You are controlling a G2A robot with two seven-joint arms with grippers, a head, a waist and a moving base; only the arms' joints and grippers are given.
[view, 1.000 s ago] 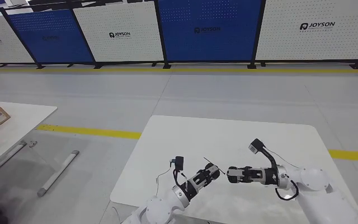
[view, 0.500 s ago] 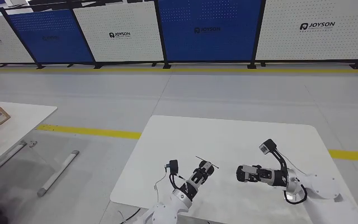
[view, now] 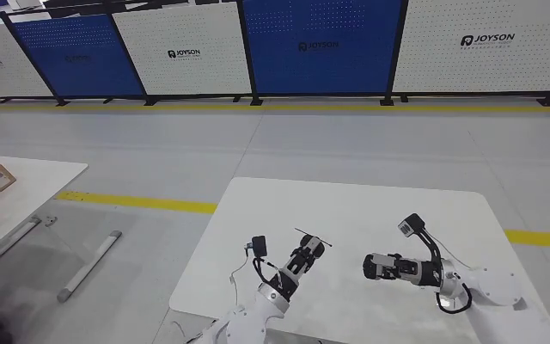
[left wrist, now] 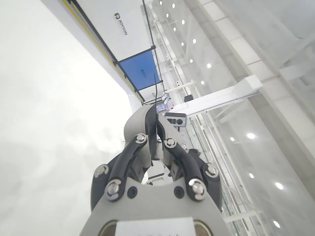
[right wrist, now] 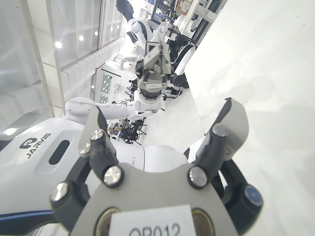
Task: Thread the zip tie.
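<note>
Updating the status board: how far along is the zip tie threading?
Done: the zip tie is picked up, clamped in the left gripper over the table. In hand: only that; the right gripper is open, empty, apart from it. Left: no closed loop shows, so the threading itself looks undone.

The left arm is stretching forward and slightly inward, its claw (view: 311,249) tilting upward, with its fingers (left wrist: 147,121) pressing together on the zip tie (left wrist: 155,89). The right arm is bending inward at the elbow, its claw (view: 369,266) pointing toward the left one, well apart from it, its fingers (right wrist: 231,114) standing wide apart.
</note>
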